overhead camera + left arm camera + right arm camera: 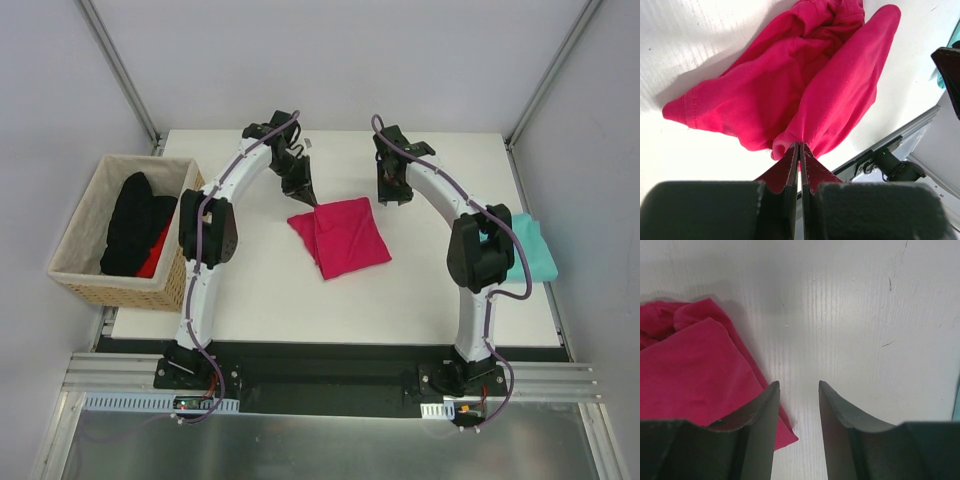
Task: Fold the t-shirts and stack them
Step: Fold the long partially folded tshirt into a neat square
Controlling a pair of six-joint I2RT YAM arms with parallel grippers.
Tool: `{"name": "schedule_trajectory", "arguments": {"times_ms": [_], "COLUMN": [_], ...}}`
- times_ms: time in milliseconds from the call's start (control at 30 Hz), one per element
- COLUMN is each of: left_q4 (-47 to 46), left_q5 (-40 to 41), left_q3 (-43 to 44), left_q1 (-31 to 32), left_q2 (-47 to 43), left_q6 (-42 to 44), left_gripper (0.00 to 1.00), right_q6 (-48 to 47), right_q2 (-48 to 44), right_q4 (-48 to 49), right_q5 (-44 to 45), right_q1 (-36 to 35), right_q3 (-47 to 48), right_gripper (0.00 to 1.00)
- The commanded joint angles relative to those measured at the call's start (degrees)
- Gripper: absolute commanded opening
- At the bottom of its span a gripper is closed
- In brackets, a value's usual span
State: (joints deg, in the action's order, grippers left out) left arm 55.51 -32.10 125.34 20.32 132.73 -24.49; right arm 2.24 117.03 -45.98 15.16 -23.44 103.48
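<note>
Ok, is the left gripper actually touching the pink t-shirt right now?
Touching. The left wrist view shows the left gripper with its jaws closed on a bunched edge of the pink t-shirt, the cloth pinched right between the tips.

At table [250,290] centre: pink shirt [340,236], folded. The left gripper [308,198] meets its 11 o'clock corner. The right gripper [392,195] stands at its 1 o'clock, just clear. The teal shirt [528,250] lies at the table's 3 o'clock edge. The basket [110,285], at 9 o'clock, holds black cloth [135,225] and red cloth [155,260].
</note>
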Motion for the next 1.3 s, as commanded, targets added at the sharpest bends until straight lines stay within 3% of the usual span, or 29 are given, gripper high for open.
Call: {"name": "schedule_trajectory", "arguments": {"times_ms": [0, 533, 633, 667, 767, 900, 1000, 1133, 1267], "left_q4": [0.6, -1.3, -1.3, -1.3, -1.2, -1.2, -1.2, -0.6, 0.0], "left_q5": [3.6, 8.5, 9.1, 9.2, 9.7, 10.6, 11.4, 11.8, 12.9], "left_q3": [-1.4, -8.0, -10.0, -10.7, -11.1, -11.2, -11.1, -11.8, -14.8], "left_q1": [0.4, 0.3, 0.3, 0.3, 0.3, 0.3, 0.2, -0.4, -1.0], "left_q2": [-6.2, -9.9, -10.1, -10.1, -10.3, -11.2, -11.8, -12.5, -13.5], "left_q6": [-0.9, -3.5, -4.2, -4.3, -4.3, -4.0, -4.0, -3.9, -3.9], "left_gripper": [0.0, 0.0, 0.18, 0.31, 0.39, 0.41, 0.42, 0.41, 0.41], "right_q6": [0.8, 0.5, 0.3, 0.4, 0.0, -0.7, -0.9, -1.4, -1.2], "right_q2": [-3.6, -2.6, -2.3, -2.2, -1.5, 0.1, 2.1, 6.2, 9.4], "right_q4": [1.1, 1.0, 0.7, 0.7, 0.4, -0.4, -1.2, -2.3, -3.4], "right_q5": [-1.3, -2.2, -2.1, -2.0, -1.7, -1.8, -3.4, -6.0, -7.7], "right_q1": [0.2, 0.2, 0.3, 0.3, 0.3, 0.5, 0.8, 0.9, 1.2], "right_q3": [-0.3, 0.3, 0.4, 0.7, 1.7, 3.8, 6.0, 9.0, 10.7], "right_gripper": [0.4, 0.4, 0.4, 0.4, 0.4, 0.39, 0.31, 0.05, 0.01]}}
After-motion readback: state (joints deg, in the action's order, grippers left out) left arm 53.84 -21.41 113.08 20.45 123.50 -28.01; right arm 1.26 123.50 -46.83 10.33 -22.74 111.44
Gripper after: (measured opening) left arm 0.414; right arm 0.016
